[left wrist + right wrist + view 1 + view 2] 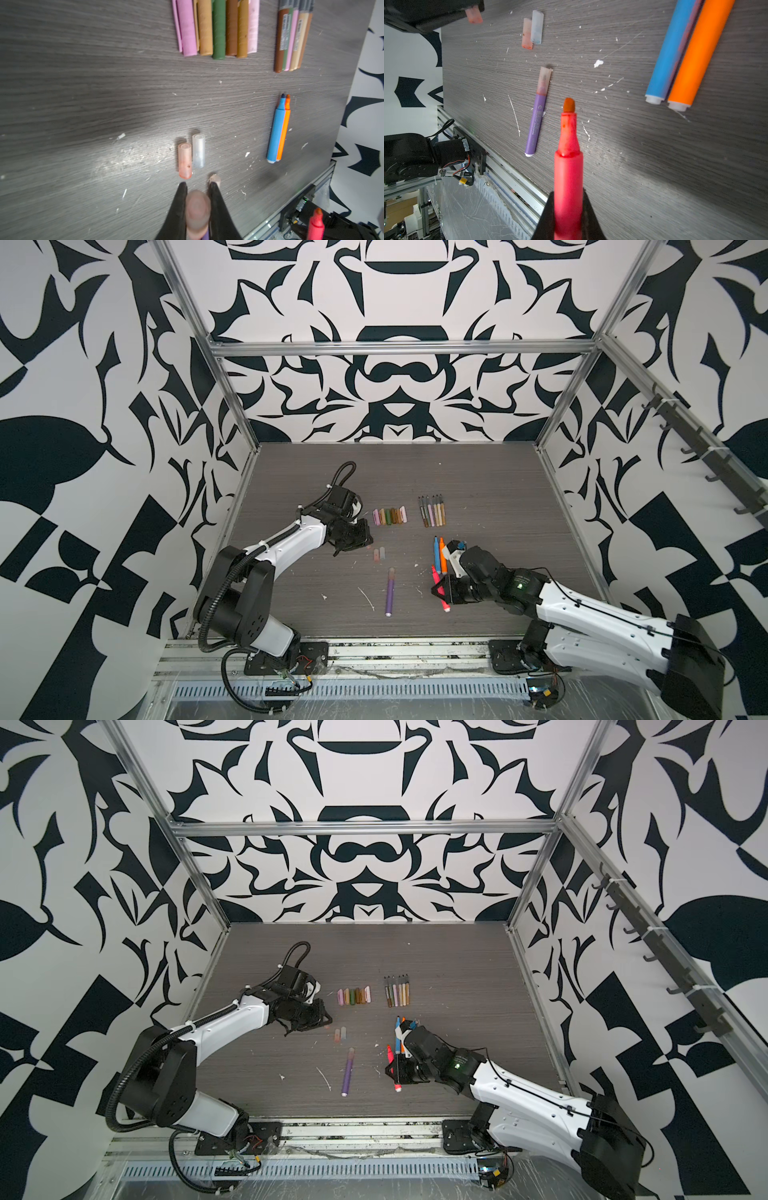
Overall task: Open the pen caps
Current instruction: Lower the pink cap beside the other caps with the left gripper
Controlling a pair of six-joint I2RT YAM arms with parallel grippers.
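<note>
A translucent cap (197, 209) sits between left fingers (178, 207), pink pen (568, 166) between right fingers (588, 220).

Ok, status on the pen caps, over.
Left fingers shut on translucent cap. Right fingers shut on pink pen, tip bare. Purple pen still capped. Nothing in the way.
</note>
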